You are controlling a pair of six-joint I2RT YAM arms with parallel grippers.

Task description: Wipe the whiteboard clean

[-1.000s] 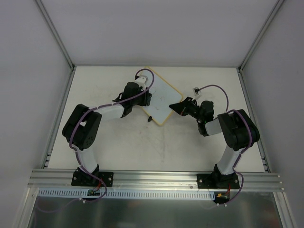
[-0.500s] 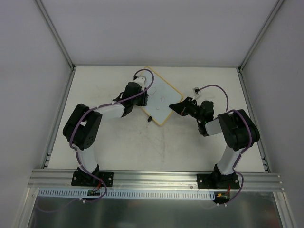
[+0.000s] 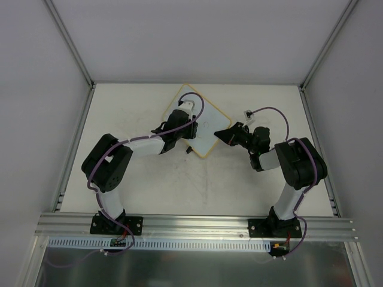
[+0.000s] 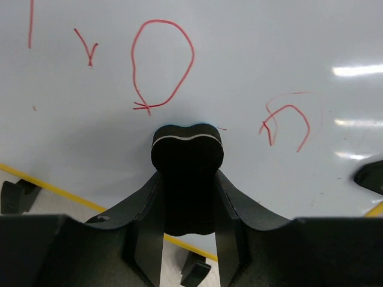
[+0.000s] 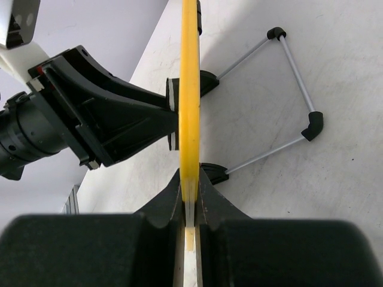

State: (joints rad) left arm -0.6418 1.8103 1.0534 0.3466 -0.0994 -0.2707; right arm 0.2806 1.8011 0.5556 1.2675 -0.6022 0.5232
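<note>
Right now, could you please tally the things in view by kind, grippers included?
whiteboard: 1
eraser: 1
wire stand: 1
grippers: 2, the left gripper shut on the eraser and the right gripper shut on the whiteboard's yellow edge
Total: 5

The whiteboard (image 4: 257,60) was white with red scribbles (image 4: 163,63) and a yellow frame (image 5: 190,89); the eraser (image 4: 187,156) was black with a thin pale line, the table (image 3: 149,179) off-white

Black eraser (image 4: 187,156), table (image 3: 179,186), perhaps wire stand (image 5: 313,124)
</note>
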